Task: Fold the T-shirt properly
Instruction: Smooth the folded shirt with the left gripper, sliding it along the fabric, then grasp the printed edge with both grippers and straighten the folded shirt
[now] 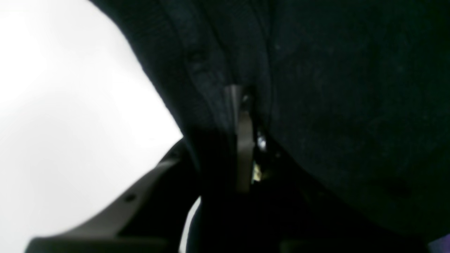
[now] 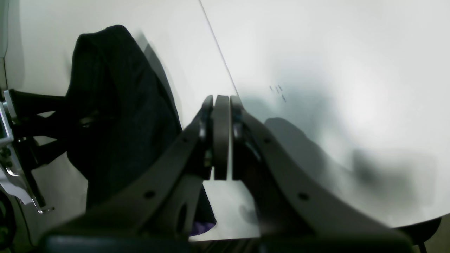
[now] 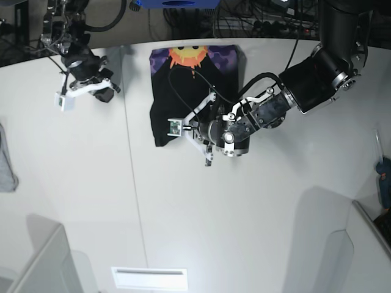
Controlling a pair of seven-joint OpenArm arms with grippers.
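A white table (image 3: 244, 213) lies under both arms, with wide bare surface toward the near edge. The left gripper (image 1: 246, 116), reaching low and sideways, pinches a fold of the T-shirt (image 3: 183, 91), which lies at the far edge. The right gripper (image 2: 221, 102) hovers closed, holding nothing. No writing is readable.

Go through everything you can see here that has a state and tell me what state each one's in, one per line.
T-shirt: partly folded on the table, sun print showing at the far end, near edge lifted.
Left gripper: fingers closed on black T-shirt cloth.
Right gripper: fingers shut, holding nothing, raised off the table.
Grey cloth: lying at the table's edge, untouched.
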